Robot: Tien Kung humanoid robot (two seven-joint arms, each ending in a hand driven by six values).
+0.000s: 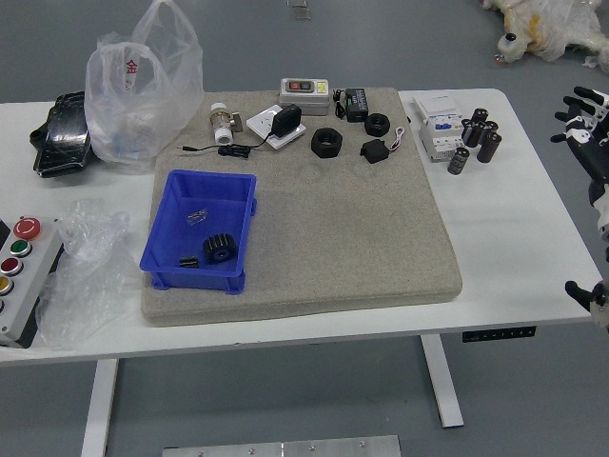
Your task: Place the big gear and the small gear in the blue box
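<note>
Seeing the chunky black toothed big gear [220,248] and the little dark ridged small gear [188,262] both inside the open blue plastic box [200,280], well to the left of the black five-fingered right hand [589,150], across the beige-grey mat [352,238]. Fingers spread, gripping nothing, way out at the right edge, with the big one on the nearer side. Looks basically done to me, so probably just needs to keep clear, no reaching back leftward
</note>
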